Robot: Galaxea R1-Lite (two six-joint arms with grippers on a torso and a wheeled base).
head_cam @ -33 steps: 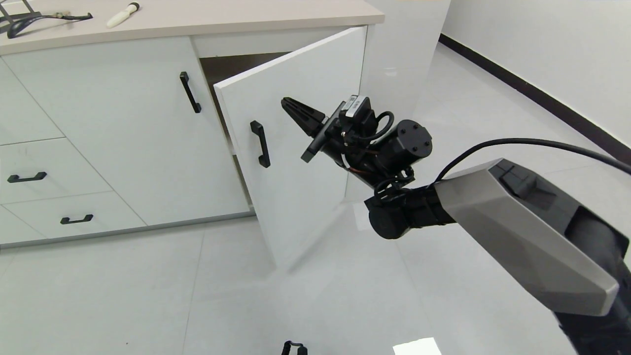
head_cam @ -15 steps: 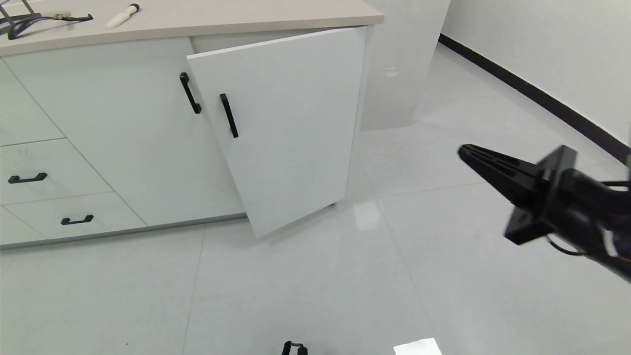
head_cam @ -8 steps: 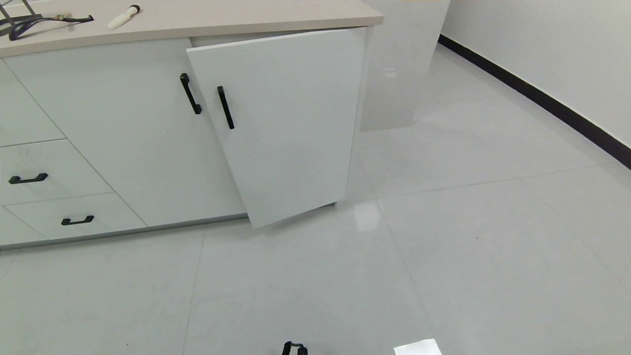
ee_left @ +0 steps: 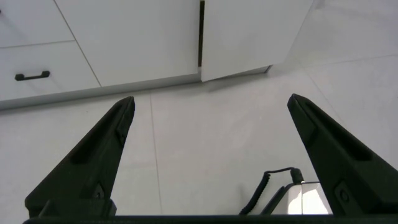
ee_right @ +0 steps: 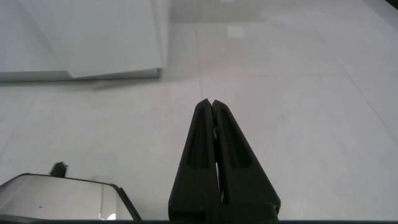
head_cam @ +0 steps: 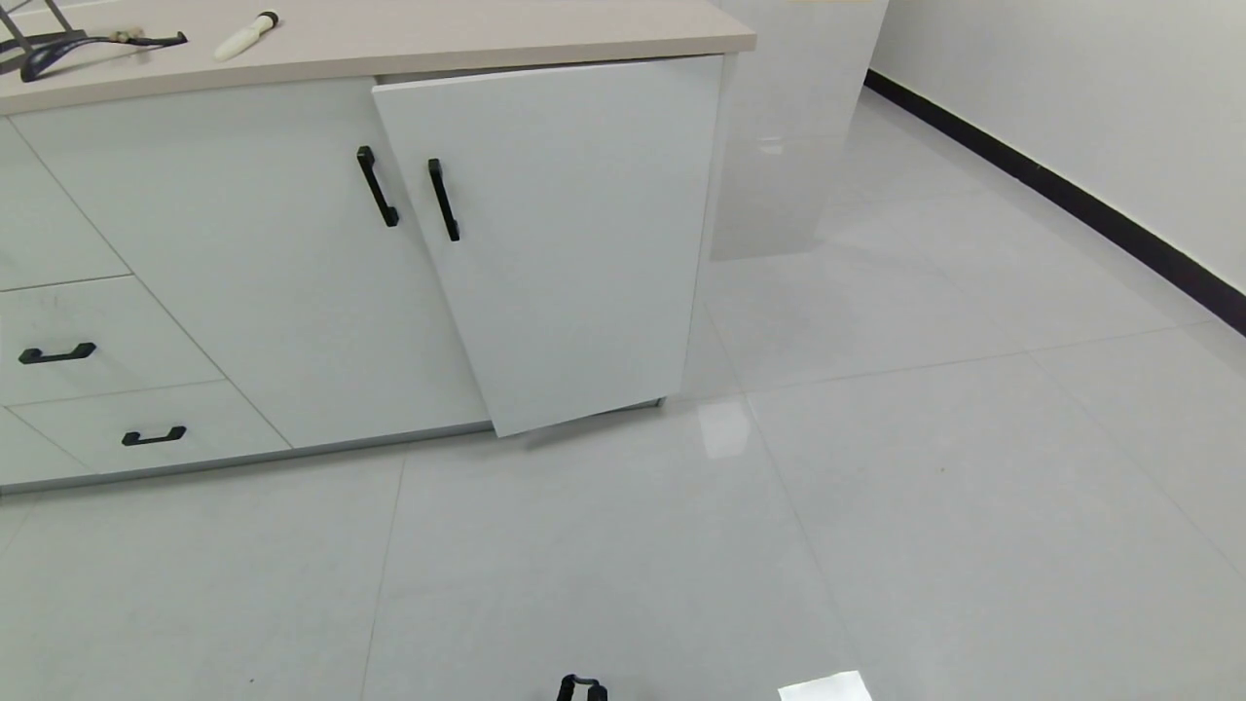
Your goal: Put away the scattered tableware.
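Note:
A white-handled utensil [head_cam: 243, 33] lies on the beige countertop [head_cam: 467, 29], near a black wire rack [head_cam: 54, 44] at the far left. Below it the right cabinet door [head_cam: 574, 234] with its black handle [head_cam: 443, 200] stands almost shut, its lower corner still a little out. My left gripper [ee_left: 211, 99] hangs open over the floor, facing the cabinet's base, with nothing between its fingers. My right gripper [ee_right: 212, 103] is shut and empty, low over the floor tiles, with the door's bottom edge [ee_right: 118, 71] ahead of it.
Two drawers with black handles [head_cam: 56, 352] sit at the cabinet's left. The left cabinet door [head_cam: 243, 253] is closed. A white wall with a dark skirting [head_cam: 1071, 204] runs along the right. Open tiled floor [head_cam: 779, 506] lies before the cabinet.
The right cabinet door swung from wide open to nearly shut. My right arm pulled back to the right and left the head view.

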